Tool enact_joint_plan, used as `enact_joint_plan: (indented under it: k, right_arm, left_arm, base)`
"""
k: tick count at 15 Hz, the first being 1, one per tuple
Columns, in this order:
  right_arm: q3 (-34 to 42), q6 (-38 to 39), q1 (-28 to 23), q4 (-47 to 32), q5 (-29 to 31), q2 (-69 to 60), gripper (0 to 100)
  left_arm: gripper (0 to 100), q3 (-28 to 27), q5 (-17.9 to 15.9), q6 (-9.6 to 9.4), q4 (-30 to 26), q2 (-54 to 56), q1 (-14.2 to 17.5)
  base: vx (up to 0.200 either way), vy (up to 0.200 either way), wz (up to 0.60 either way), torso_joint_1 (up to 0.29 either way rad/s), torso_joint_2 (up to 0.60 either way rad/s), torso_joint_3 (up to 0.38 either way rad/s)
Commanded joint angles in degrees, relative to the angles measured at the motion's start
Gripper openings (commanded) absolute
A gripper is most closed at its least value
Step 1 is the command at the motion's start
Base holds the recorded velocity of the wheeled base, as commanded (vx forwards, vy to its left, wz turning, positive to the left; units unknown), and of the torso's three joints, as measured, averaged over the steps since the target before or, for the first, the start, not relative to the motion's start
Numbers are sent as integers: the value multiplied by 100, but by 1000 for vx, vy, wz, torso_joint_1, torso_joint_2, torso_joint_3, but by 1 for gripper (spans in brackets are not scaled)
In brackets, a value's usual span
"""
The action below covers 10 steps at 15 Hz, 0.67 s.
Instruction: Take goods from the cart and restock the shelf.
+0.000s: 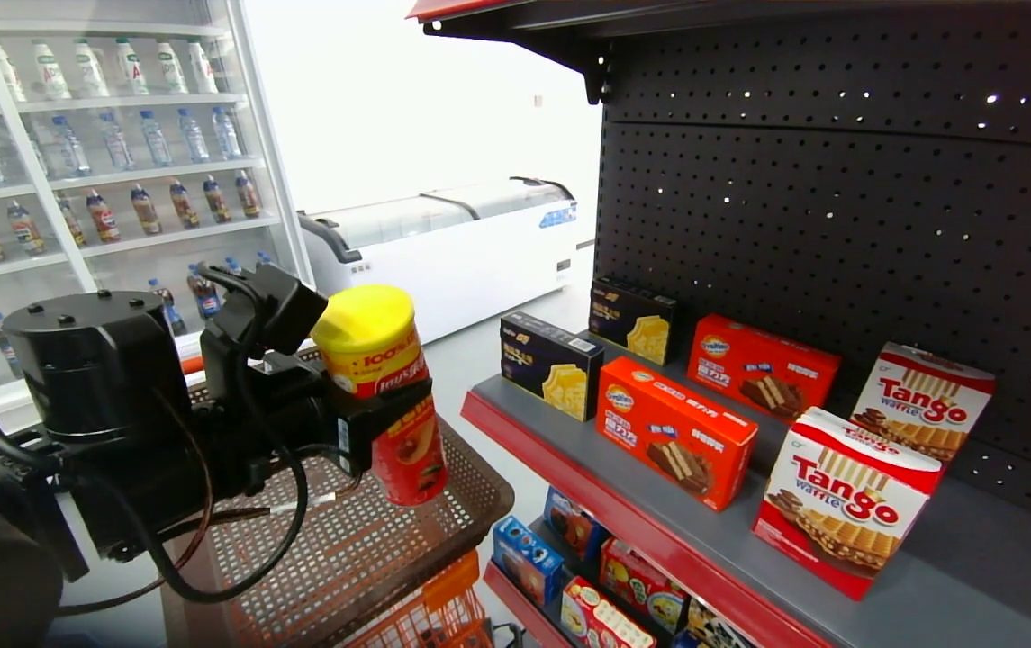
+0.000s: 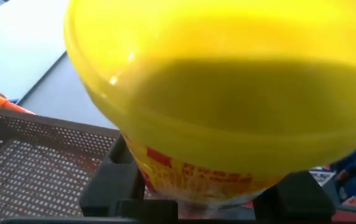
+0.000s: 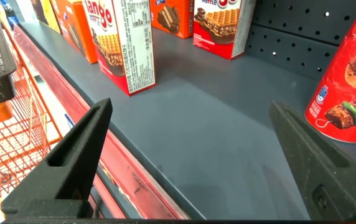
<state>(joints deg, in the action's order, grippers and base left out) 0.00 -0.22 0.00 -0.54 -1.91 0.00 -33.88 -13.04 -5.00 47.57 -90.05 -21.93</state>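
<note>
A red snack canister (image 1: 389, 396) with a yellow lid is held upright in my left gripper (image 1: 384, 409), which is shut on its middle, above the brown mesh cart basket (image 1: 362, 558) and left of the grey shelf (image 1: 974, 576). In the left wrist view the canister's yellow lid (image 2: 228, 93) looms close, with the left gripper (image 2: 203, 199) clamped below it over the basket (image 2: 28, 162). My right gripper (image 3: 190, 112) is open over a bare stretch of the shelf (image 3: 215, 155), between a Tango box (image 3: 125, 43) and another red canister (image 3: 349, 99) standing there.
The shelf carries black boxes (image 1: 551, 364), orange boxes (image 1: 673, 432) and Tango wafer boxes (image 1: 844, 499), with a black pegboard (image 1: 839, 198) behind. An orange wire basket (image 3: 10, 143) hangs below the cart. A drinks fridge (image 1: 101, 135) and a chest freezer (image 1: 452, 243) stand behind.
</note>
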Motion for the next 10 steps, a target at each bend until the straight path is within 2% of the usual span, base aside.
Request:
enact_joint_plan:
  k: [1, 3, 5, 9, 10]
  right_arm:
    - [0, -4, 0, 1, -2, 9, 100]
    - [0, -4, 0, 1, -2, 9, 100]
    - [0, -4, 0, 1, -2, 9, 100]
    - [0, -4, 0, 1, -2, 9, 100]
    - [0, -4, 0, 1, -2, 9, 100]
  left_arm:
    - [0, 22, 74, 8, -230, 313, -356]
    - [0, -14, 56, 34, -600, 453, -558]
    - [0, -189, 39, 166, -881, 462, -567]
    - [0, -655, 302, 263, -898, 339, -611]
    - [0, -963, 311, 473, -898, 251, -628]
  base:
    - [0, 0, 0, 0, 0, 0]
    - [0, 0, 0, 0, 0, 0]
    - [0, 0, 0, 0, 0, 0]
    - [0, 0, 0, 0, 0, 0]
    - [0, 0, 0, 0, 0, 0]
